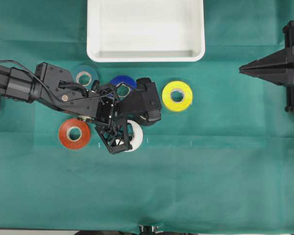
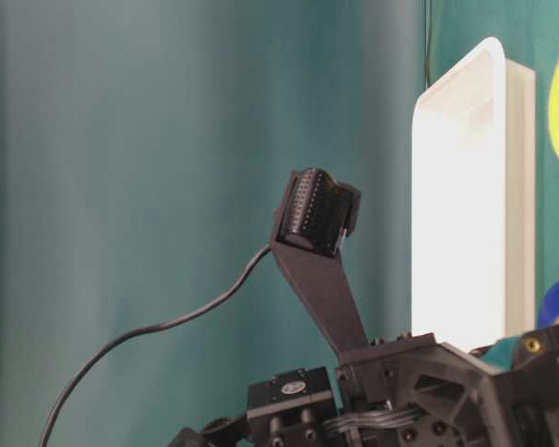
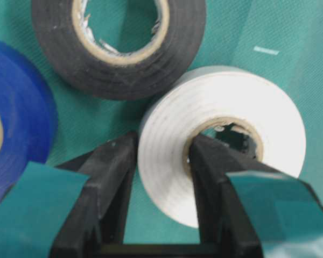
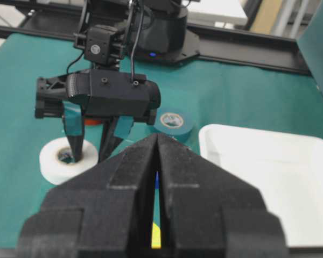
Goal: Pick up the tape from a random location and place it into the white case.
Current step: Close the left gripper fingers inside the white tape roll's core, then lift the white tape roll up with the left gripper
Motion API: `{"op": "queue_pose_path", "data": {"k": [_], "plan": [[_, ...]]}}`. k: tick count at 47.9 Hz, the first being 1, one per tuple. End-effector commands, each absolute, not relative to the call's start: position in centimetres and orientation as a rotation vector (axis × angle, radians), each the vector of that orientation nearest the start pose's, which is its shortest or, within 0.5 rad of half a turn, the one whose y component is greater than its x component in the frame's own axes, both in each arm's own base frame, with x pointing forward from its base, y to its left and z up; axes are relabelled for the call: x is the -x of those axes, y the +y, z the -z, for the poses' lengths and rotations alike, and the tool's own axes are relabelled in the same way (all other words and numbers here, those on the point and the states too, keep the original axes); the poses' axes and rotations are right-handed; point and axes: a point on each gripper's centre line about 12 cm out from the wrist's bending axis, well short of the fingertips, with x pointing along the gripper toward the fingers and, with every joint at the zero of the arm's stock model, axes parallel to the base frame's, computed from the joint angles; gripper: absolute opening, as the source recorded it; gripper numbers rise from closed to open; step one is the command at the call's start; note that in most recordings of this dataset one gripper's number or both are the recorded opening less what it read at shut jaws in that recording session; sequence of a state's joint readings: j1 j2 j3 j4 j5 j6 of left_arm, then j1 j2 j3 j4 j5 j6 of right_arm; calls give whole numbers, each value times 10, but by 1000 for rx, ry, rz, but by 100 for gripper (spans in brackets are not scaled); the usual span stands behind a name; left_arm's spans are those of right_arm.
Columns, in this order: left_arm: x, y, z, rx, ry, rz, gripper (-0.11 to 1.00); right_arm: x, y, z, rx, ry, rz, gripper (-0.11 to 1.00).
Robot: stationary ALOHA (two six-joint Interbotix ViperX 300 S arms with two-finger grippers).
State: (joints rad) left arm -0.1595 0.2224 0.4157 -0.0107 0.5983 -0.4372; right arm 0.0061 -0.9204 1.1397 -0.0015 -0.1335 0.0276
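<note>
Even bright light, soft shadows; wrist-view foregrounds blurry, prob. too close.

1. I count six tape rolls, one of each colour:
   - white roll (image 1: 135, 137), nearest of the middle group
   - orange roll (image 1: 74, 133), left of it
   - teal roll (image 1: 85, 76), far left
   - blue roll (image 1: 123, 82), right of the teal one
   - yellow roll (image 1: 177, 95), off to the right
   - black roll (image 3: 118, 48), which I only see from the left wrist camera
2. One white case (image 1: 146, 55), on the far side.
3. Two grippers: left gripper (image 1: 121, 140) and right gripper (image 1: 242, 69).
4. One green cloth (image 1: 210, 186) covering the table.
</note>
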Motion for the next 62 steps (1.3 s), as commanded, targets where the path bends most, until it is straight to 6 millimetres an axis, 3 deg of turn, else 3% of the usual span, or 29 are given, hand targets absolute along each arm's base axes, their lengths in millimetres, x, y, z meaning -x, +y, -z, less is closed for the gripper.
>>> {"op": "queue_pose_path", "data": {"k": [1,30,62], "plan": [[-398,-64,-122,298,1228,-132,27,-211,2,-290,-24,65,-9,0],[-397,-64,-132,295,1240,-134,27,-211,2,-291,-26,63,-9,0],[-372,-52,-256,290,1093,-102,27,-212,2,-294,-24,55,-7,0]]}}
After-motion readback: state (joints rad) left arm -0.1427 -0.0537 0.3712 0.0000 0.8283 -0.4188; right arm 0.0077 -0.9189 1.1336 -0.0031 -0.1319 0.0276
